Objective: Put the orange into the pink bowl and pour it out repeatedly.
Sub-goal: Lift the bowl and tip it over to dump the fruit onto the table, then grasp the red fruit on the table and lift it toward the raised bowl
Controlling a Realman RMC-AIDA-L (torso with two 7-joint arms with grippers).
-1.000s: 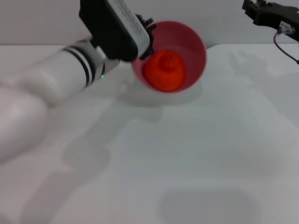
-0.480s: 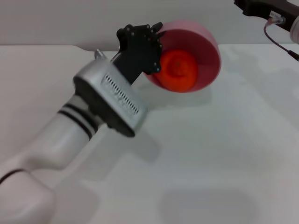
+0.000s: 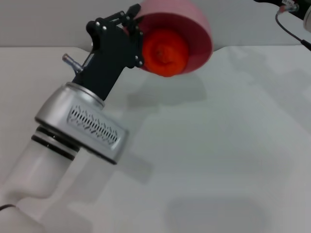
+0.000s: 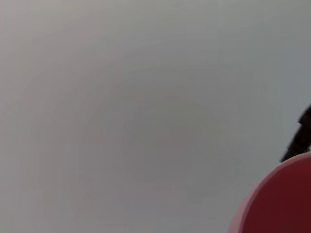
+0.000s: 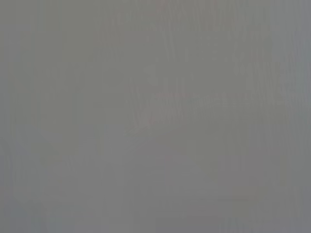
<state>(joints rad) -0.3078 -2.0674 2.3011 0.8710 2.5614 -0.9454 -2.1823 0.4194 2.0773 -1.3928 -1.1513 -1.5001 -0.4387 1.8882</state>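
My left gripper [image 3: 132, 24] is shut on the rim of the pink bowl [image 3: 197, 29] and holds it lifted above the white table, tipped steeply with its mouth facing me and downward. The orange [image 3: 164, 52] sits at the lower lip of the tipped bowl, next to the black fingers. In the left wrist view a curved piece of the pink bowl [image 4: 282, 204] shows at one corner against the plain table. My right arm [image 3: 291, 7] is parked at the far right top edge; its fingers do not show.
The white table [image 3: 204, 155] stretches below and in front of the bowl. A grey wall runs along the back. The right wrist view shows only a plain grey surface.
My left arm has lifted the bowl higher above the table and tipped it further. The orange has rolled toward the bowl's lower lip. The right arm has drawn back toward the corner.
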